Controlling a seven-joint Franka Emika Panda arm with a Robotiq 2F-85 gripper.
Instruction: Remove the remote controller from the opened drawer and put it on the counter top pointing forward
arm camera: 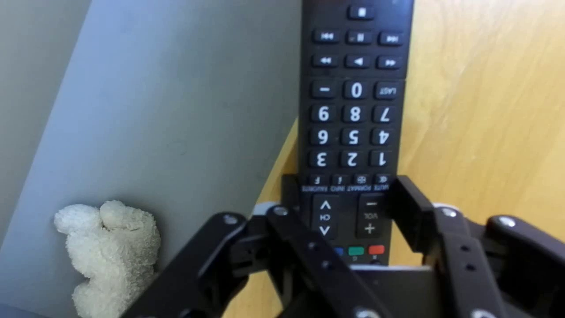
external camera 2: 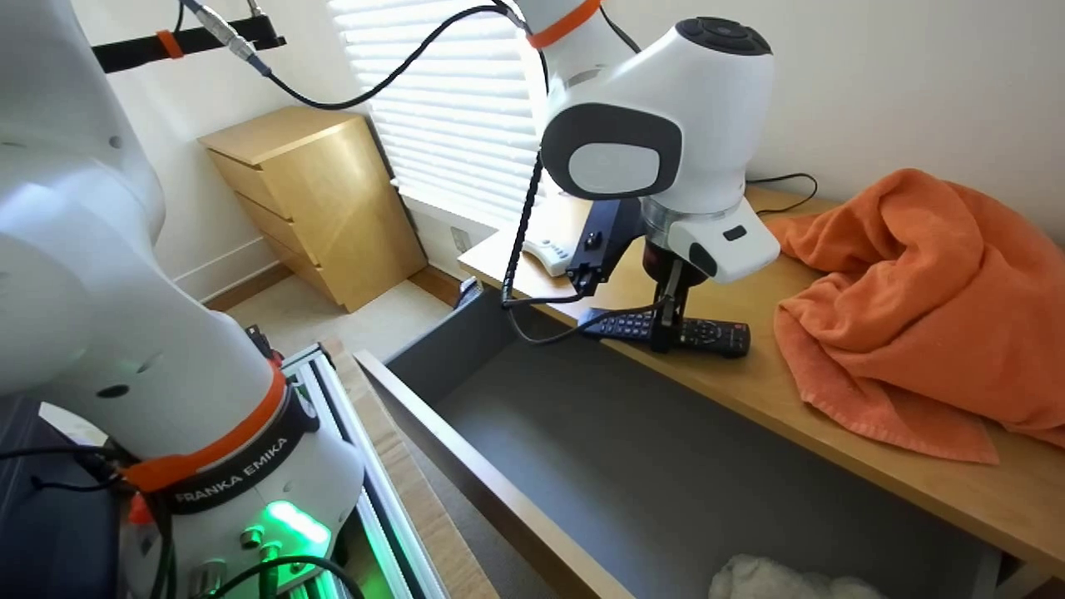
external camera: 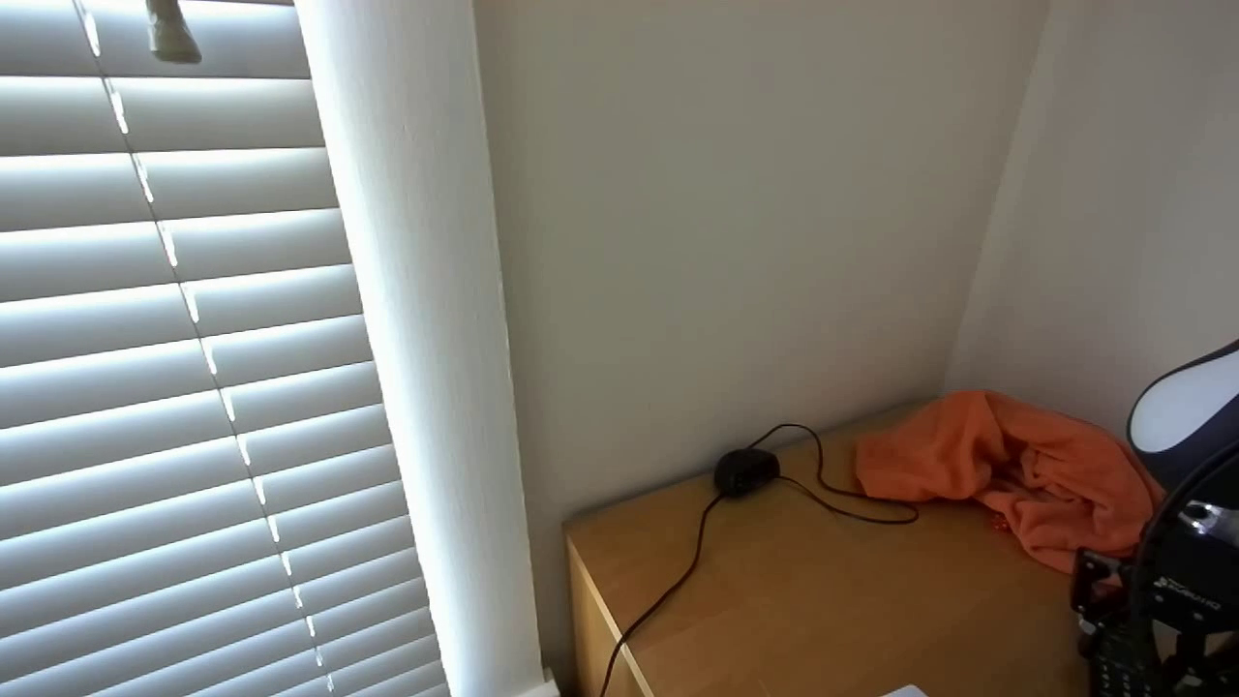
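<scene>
The dark remote controller [external camera 2: 713, 336] lies level, buttons up, over the front edge of the tan counter top [external camera 2: 799, 391]. Its lettering appears upside down in the wrist view [arm camera: 353, 106]. My gripper [arm camera: 346, 190] has a finger against each long side of the remote, near the coloured buttons. The gripper [external camera 2: 666, 337] points down from the arm in an exterior view. Part of the remote [external camera: 1120, 675] shows at the lower right of an exterior view. I cannot tell whether the remote touches the counter. The open grey drawer [external camera 2: 582, 433] lies below and beside it.
A crumpled orange cloth [external camera 2: 940, 291] lies on the counter beside the remote. A white fluffy item [arm camera: 114, 256] lies in the drawer. A black plug with thin cable [external camera: 745, 471] sits near the wall. A white device [external camera 2: 549, 254] lies on the counter behind the gripper.
</scene>
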